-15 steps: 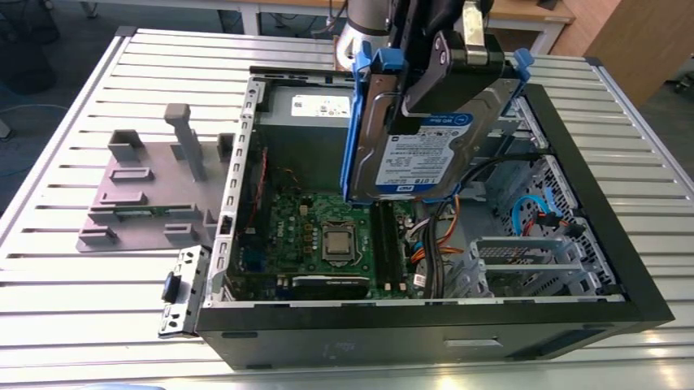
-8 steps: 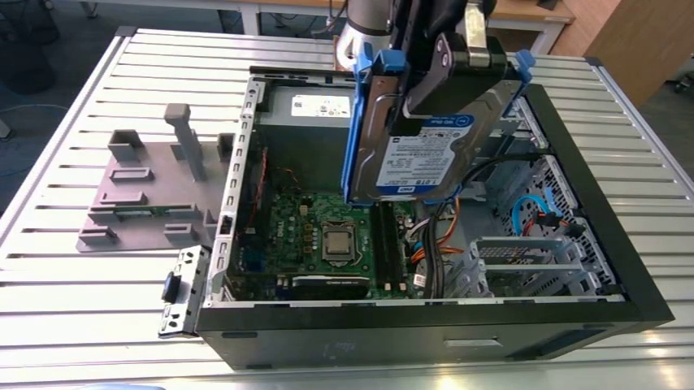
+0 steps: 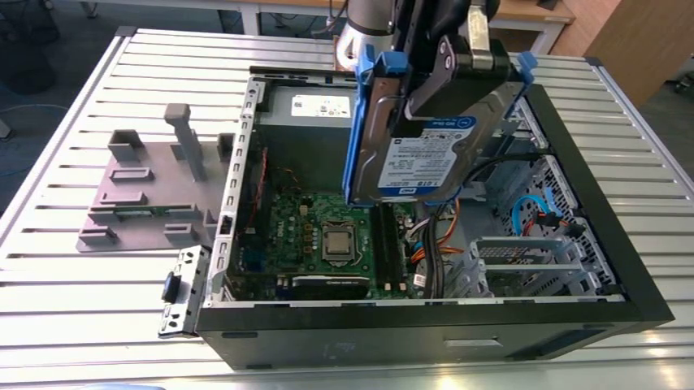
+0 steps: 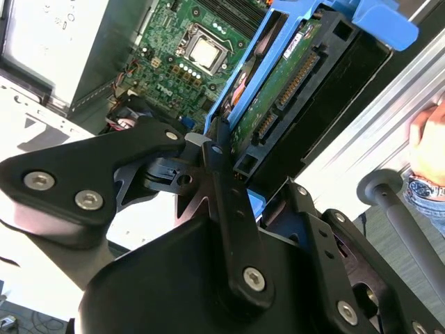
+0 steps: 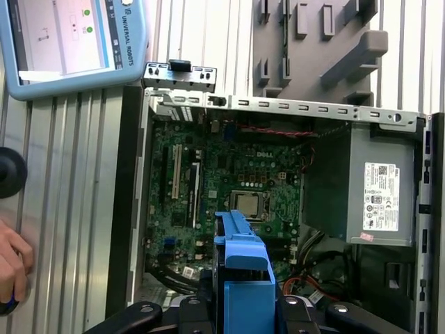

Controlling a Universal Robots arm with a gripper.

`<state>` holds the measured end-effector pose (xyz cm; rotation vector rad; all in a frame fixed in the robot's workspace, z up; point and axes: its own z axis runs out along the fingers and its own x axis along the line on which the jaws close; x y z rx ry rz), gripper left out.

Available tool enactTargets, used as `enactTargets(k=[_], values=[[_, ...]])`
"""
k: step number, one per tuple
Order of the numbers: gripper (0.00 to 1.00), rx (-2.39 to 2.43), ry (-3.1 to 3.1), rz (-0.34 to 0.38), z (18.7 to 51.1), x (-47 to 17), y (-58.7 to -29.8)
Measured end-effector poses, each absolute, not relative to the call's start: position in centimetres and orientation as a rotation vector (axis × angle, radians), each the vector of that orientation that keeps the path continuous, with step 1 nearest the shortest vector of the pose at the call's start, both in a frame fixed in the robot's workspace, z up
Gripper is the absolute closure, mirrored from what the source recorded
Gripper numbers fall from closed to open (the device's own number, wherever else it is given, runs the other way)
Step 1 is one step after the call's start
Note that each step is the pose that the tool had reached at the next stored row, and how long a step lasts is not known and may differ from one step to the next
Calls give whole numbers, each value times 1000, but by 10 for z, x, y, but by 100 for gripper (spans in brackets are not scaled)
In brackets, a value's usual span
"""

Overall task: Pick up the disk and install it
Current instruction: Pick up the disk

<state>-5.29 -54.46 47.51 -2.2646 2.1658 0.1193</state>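
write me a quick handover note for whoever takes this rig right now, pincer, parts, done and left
Pincer: shut on the disk, gripping it by its upper end; the disk hangs upright in its blue bracket.

Where things are: the disk is in the air above the open computer case, over the circuit board. The grey power supply box sits inside the case. A grey holder plate lies on the table at the exterior view's left of the case.

Done: disk picked up and carried over the case.

Left: disk is not yet seated in the case.

Note: a person's hand rests on the table by the case.
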Motion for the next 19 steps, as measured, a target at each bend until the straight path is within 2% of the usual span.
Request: enactTargets(k=[19], values=[[63,-2265,2167,121,473,-30,-553]])
